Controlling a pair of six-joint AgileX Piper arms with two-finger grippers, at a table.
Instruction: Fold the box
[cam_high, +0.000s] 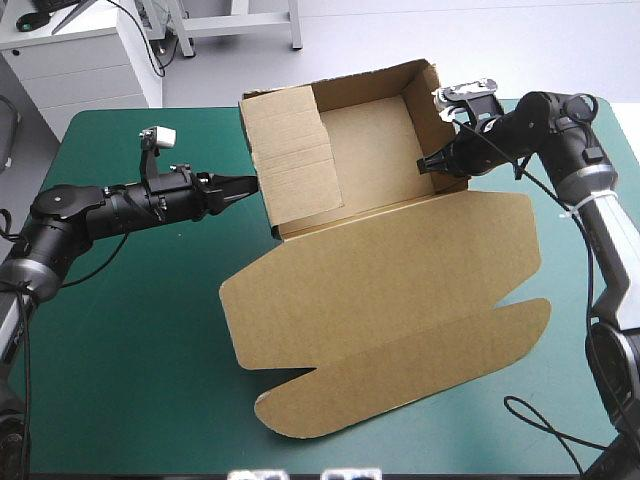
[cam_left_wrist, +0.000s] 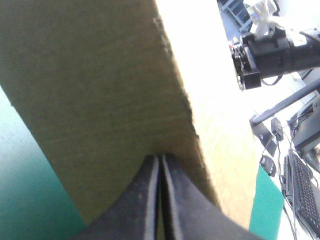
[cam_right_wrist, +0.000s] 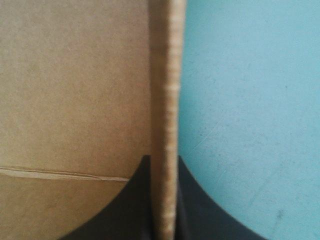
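The brown box (cam_high: 372, 140) stands at the far middle of the table as an open tray with its walls raised. Its lid (cam_high: 400, 270) lies flat toward the front, ending in a long flap (cam_high: 400, 375). My left gripper (cam_high: 252, 184) is shut, its tip pressing against the outer face of the left wall (cam_left_wrist: 100, 90). My right gripper (cam_high: 428, 163) is shut on the right wall, whose board edge (cam_right_wrist: 167, 75) runs up between the fingers (cam_right_wrist: 135, 200). In the left wrist view my own gripper (cam_left_wrist: 159, 162) meets in a point against the board.
The teal-green cover (cam_high: 130, 350) shows bare to the left and front left of the box. The lid's flap reaches close to the table's front edge. A white cabinet (cam_high: 80, 60) stands beyond the far left corner.
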